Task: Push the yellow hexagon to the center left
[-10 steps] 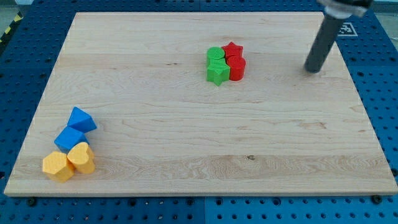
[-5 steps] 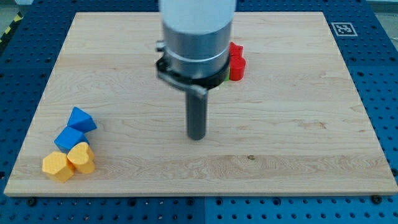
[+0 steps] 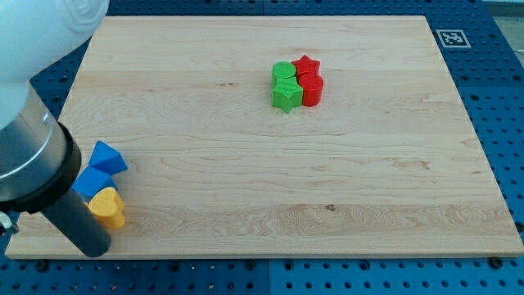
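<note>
Two yellow blocks belong at the table's (image 3: 246, 188) lower-left; the tool's rod hides the hexagon, tip (image 3: 90, 250) grasping nothing.

No readable text, only a black-and-white marker tag (image 3: 453, 38), board's top-right corner
</note>
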